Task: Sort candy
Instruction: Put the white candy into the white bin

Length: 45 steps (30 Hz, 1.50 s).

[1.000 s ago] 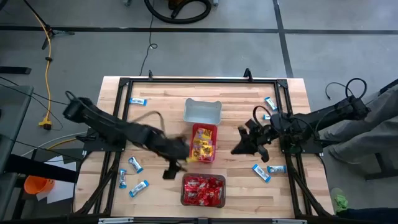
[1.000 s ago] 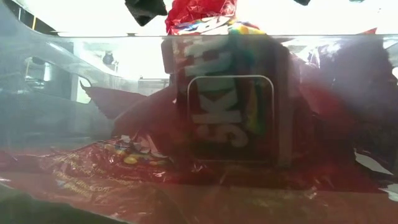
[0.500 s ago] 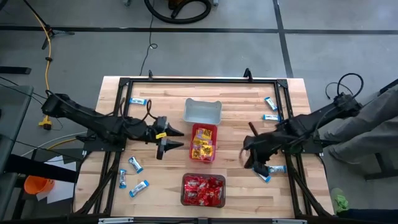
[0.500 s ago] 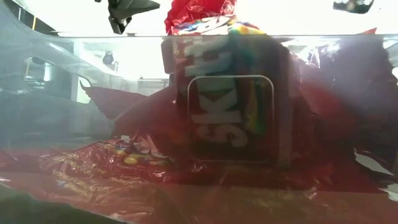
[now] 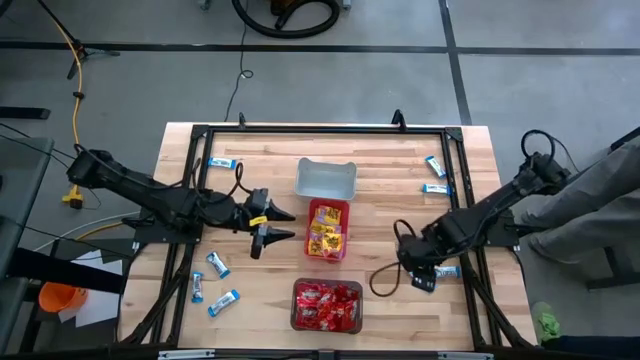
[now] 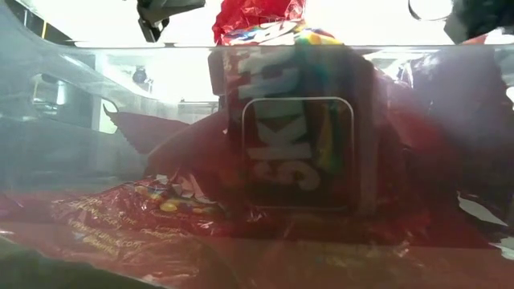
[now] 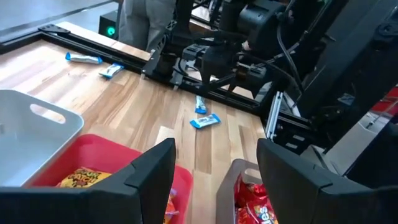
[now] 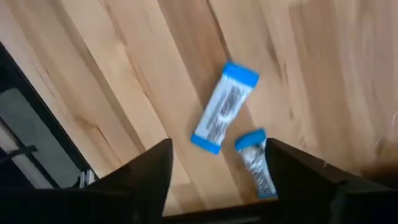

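A: Where is the candy lying right now?

B: Two blue-and-white packets (image 8: 222,107) are lying on the counter (image 5: 380,175) near its right edge, one just beside the other (image 8: 256,160), directly under the right end effector (image 5: 420,272). Two more (image 5: 434,166) are sitting near the far right corner, three (image 5: 217,264) near the near left corner, and one (image 5: 221,163) by the far left corner. Red packets are filling the dark bin (image 5: 326,306) at the near edge, and yellow ones are sitting in the pink bin (image 5: 328,229) mid-counter. The grey bin (image 5: 325,179) behind it looks empty.

A: What are the end effectors doing?

B: The right one is hovering over that pair, fingers spread wide and gripping nothing. The left end effector (image 5: 277,224) is waiting beside the pink bin's left side, also spread and empty.

A: How should the right arm be handling this pick?

B: I'd judge it should be centring on the larger packet, the one lying clear of its neighbour, and turning the wrist so the fingers are closing across its narrow width. Coming straight down matters, since flat wrappers slide. The second packet is lying close enough that a sloppy descent could be catching both, or nudging one toward the frame rail (image 5: 470,270).
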Motion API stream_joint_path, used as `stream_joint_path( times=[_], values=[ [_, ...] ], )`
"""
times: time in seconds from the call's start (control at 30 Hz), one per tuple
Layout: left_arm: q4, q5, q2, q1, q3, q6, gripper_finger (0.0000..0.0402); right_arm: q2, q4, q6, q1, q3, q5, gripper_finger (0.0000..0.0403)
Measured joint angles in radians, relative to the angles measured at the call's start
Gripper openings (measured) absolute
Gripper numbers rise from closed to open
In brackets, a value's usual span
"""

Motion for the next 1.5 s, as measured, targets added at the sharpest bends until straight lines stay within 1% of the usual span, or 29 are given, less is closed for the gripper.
stream_joint_path(
  times=[0.07, 0.13, 0.3, 0.47, 0.6, 0.67, 0.77, 1.0, 1.13, 1.23, 1.33, 1.4, 1.5],
  values=[
    [-0.001, 0.000, 0.000, -0.002, 0.000, 0.000, 0.0211, -0.009, 0.003, 0.073, 0.044, -0.021, 0.005, 0.0268],
    [-0.001, 0.000, 0.000, -0.002, 0.000, 0.000, 0.0211, -0.012, 0.007, 0.156, 0.097, -0.041, 0.038, 0.0276],
    [-0.001, -0.001, 0.000, -0.002, 0.000, 0.019, 0.0211, -0.013, 0.014, 0.371, 0.196, -0.084, 0.097, 0.0279],
    [-0.001, -0.010, 0.000, 0.000, 0.000, 0.018, 0.0211, -0.013, 0.017, 0.516, 0.237, -0.107, 0.185, 0.0279],
    [-0.001, -0.011, 0.000, 0.000, 0.000, 0.018, 0.0211, -0.011, 0.072, 0.528, 0.237, -0.109, 0.207, 0.0279],
    [0.000, -0.012, 0.000, 0.000, 0.000, 0.018, 0.0211, -0.005, 0.107, 0.528, 0.237, -0.109, 0.242, 0.0279],
    [0.000, -0.029, 0.000, 0.000, 0.000, 0.017, 0.0211, 0.037, 0.132, 0.520, 0.222, -0.109, 0.262, 0.0279],
    [0.001, -0.031, 0.000, 0.000, 0.000, 0.016, 0.0211, 0.181, 0.213, 0.441, 0.170, -0.109, 0.216, 0.0279],
    [0.001, -0.031, 0.000, 0.000, 0.000, 0.009, 0.0211, 0.255, 0.218, 0.424, 0.141, -0.109, 0.155, 0.0276],
    [0.001, -0.031, 0.000, 0.000, 0.000, 0.008, 0.0211, 0.301, 0.231, 0.398, 0.132, -0.109, 0.125, 0.0258],
    [0.001, -0.031, 0.000, 0.000, 0.000, 0.008, 0.0211, 0.332, 0.252, 0.370, 0.127, -0.105, 0.099, 0.0218],
    [0.002, -0.031, 0.000, 0.000, 0.000, 0.008, 0.0211, 0.348, 0.260, 0.363, 0.126, -0.103, 0.087, 0.0179],
    [0.003, -0.031, 0.000, 0.000, 0.000, 0.008, 0.0211, 0.355, 0.262, 0.344, 0.127, -0.103, 0.087, 0.0100]
  ],
)
